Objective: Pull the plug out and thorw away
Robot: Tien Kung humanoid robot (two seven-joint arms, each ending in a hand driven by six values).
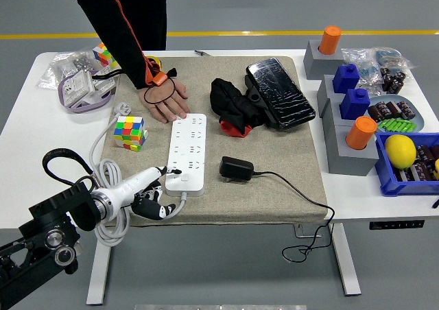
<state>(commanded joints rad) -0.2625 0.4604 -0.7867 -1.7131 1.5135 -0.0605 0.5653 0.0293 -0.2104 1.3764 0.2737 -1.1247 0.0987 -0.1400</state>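
The black power adapter plug (235,169) lay free on the beige cloth mat (274,193), just to the right of the white rectangular power strip (186,152) and not seated in any of its sockets. Its thin black cable (302,199) ran off to the right, over the mat's front edge and down below the white tabletop (27,128).

The robot's left hand (152,192), white on top with dark fingers, was low at the near left corner of the mat, just beside the strip's near end where the thick white cord (113,221) came out. Its fingers were loosely curled downward with nothing in them. No right hand could be seen.

At the far side a person in a dark sleeve pressed a flat hand (163,101) onto the mat, touching the far end of the strip. A multicoloured puzzle cube (129,132) stood to the left of the strip. Beyond the strip were a crumpled black cloth with a red patch (232,106) and a shiny black flat pouch (279,92). On the right, well apart from all this, stood grey blocks with orange and blue pegs (346,111) and a blue bin holding a yellow ball (399,151)
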